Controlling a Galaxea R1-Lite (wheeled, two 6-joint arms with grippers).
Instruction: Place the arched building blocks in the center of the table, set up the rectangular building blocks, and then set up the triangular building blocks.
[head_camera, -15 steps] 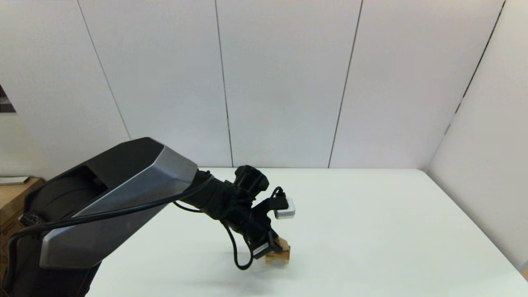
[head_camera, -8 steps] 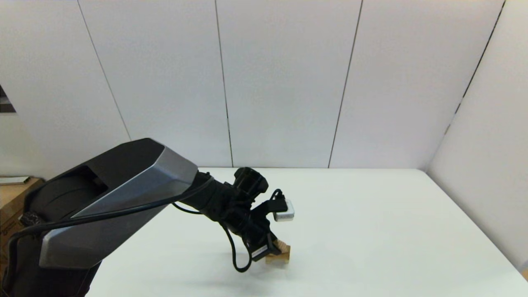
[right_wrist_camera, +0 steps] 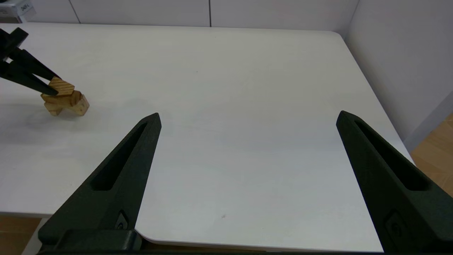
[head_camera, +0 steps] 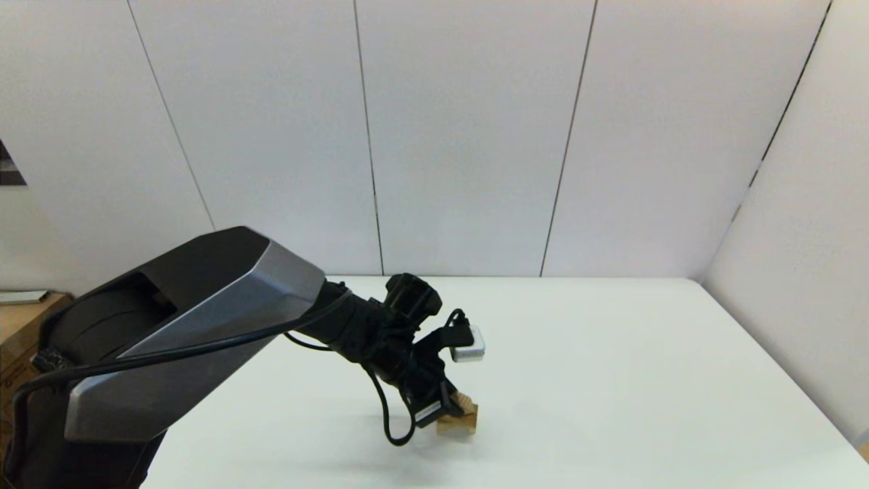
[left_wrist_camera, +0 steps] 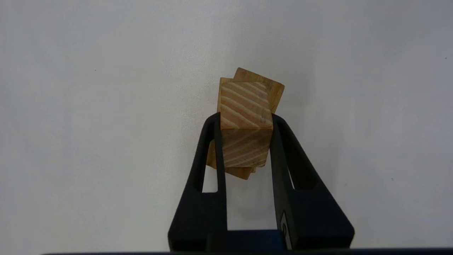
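L gripper (left_wrist_camera: 246, 124) is over the middle of the white table (head_camera: 611, 380), fingers clamped on the triangular block (left_wrist_camera: 246, 117), one black finger (left_wrist_camera: 212, 148) on each side of it. In the L wrist view the wedge shows striped grain on two sloping faces that meet at a ridge running between the fingers. Under it lies the rectangular block (left_wrist_camera: 274, 90), a flat tan slab turned at an angle to the wedge, its corners poking out beyond the wedge at the far end and near the finger bases. The arched block (right_wrist_camera: 79, 104) is at the bottom of the stack, resting on the table; in the R wrist view its chunky end face shows below the slab (right_wrist_camera: 58, 99), w/ the wedge (right_wrist_camera: 62, 86) on top and the L gripper's fingers (right_wrist_camera: 26, 76) reaching in from the side. Can't tell if the wedge is resting on the slab or held just clear of it. In the head view the L arm hides most of the stack; only a bit of wood (head_camera: 458, 418) shows by the gripper tip.

R gripper (right_wrist_camera: 247, 120) is parked near the table's near edge on the robot's right, well apart from the stack, fingers spread wide w/ nothing between them
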